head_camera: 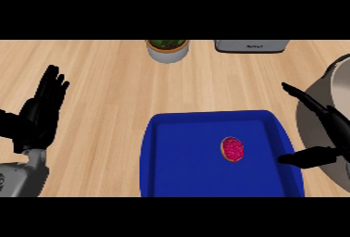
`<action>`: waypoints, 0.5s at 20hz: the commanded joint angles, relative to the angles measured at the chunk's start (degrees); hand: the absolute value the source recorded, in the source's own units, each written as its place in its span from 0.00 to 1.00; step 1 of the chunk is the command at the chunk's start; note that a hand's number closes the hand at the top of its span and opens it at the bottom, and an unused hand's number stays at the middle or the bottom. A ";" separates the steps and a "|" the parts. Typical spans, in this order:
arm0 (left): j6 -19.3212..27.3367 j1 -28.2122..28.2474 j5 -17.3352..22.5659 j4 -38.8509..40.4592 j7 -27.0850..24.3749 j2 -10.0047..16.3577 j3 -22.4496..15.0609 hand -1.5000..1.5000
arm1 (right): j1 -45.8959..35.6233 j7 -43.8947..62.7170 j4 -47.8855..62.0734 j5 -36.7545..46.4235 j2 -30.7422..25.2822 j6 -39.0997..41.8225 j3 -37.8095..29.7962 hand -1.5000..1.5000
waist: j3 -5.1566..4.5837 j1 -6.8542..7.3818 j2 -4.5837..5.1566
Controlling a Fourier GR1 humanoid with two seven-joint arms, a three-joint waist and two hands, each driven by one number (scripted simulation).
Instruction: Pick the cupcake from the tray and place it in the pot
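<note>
Two hands: both show, both hold nothing.
Left hand (37, 119): at left edge over counter (109, 74), resting, fingers straight and up, close together, well apart from tray.
Right hand (336, 127): at right edge, in front of pot's left side; fingers straight, pointing up-left, thumb spread wide from them and pointing left, its tip at tray's right rim.
Cupcake (232, 149): pink top, lying in tray, right of middle, untouched; near right thumb but apart from it.
Tray (184, 162): blue, low centre of counter, just beside pot.
Pot (311, 129): grey, big, at right edge, partly cut off; cannot tell what is inside.
Plant (167, 48): far edge, centre.
Grey box (251, 45): far edge, right of plant, cut off.
</note>
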 commanded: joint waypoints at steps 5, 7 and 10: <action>0.67 -2.66 -1.73 1.51 0.86 -1.57 -0.58 0.50 | -5.42 23.61 -9.61 6.78 -3.47 10.63 11.34 0.00 | 0.28 -0.02 0.27; 1.16 -2.55 -1.26 -0.36 2.70 -1.20 0.28 0.50 | -5.02 30.48 -12.80 7.02 -1.19 12.20 14.54 0.00 | 0.31 0.00 0.13; -1.34 3.10 -1.13 -3.96 2.09 -0.26 1.21 0.50 | -6.20 32.13 -9.54 9.48 2.32 13.43 15.33 0.00 | 0.38 0.43 0.25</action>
